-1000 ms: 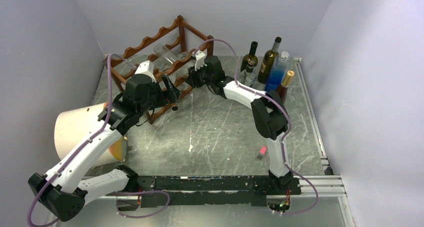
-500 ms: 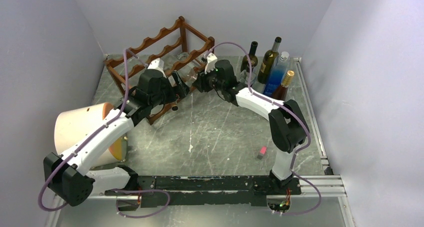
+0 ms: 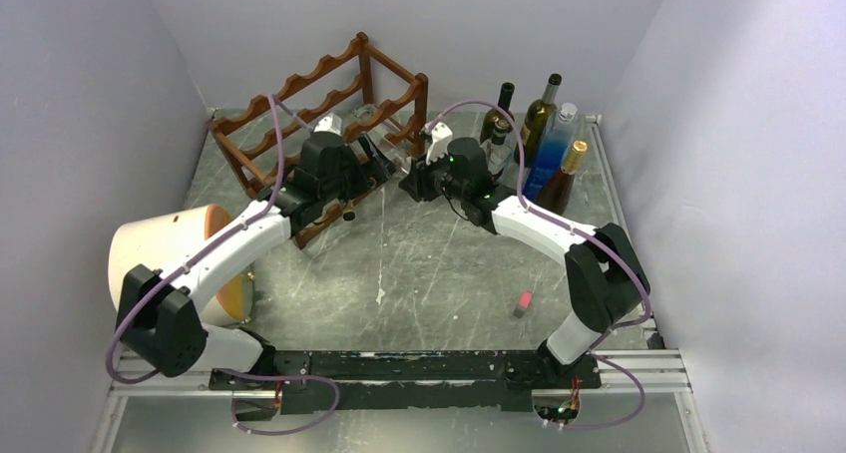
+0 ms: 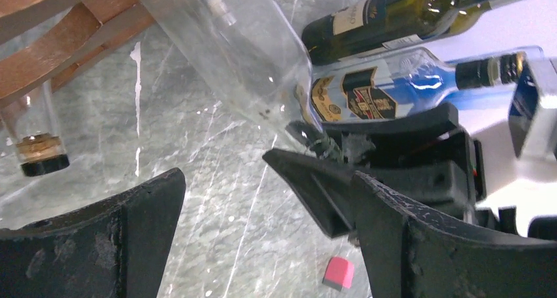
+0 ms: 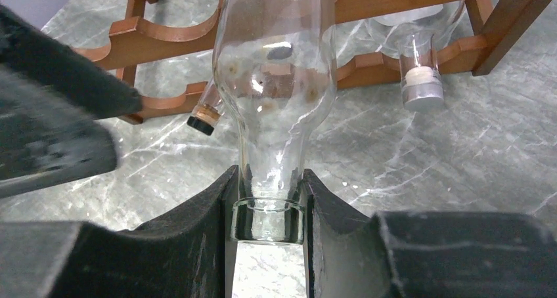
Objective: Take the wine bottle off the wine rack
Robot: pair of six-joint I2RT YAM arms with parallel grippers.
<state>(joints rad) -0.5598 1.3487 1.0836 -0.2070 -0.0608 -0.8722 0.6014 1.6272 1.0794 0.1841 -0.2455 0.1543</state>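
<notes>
Wine bottle [image 5: 276, 68], neck tight in the right pincer [image 5: 268, 203], arm outstretched; left pincer [image 4: 263, 196] wide open beside it.

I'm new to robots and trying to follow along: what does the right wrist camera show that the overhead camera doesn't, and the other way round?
Only the right wrist camera: the right tool shut on the neck of the clear bottle, plus a silver-capped neck and a dark-capped neck poking from the rack. Only the overhead camera: the left arm and right arm whole, the standing bottles at the far right, a cream drum at the left, a small pink block. Both: the rack, the clear bottle and the grey marbled table.
</notes>
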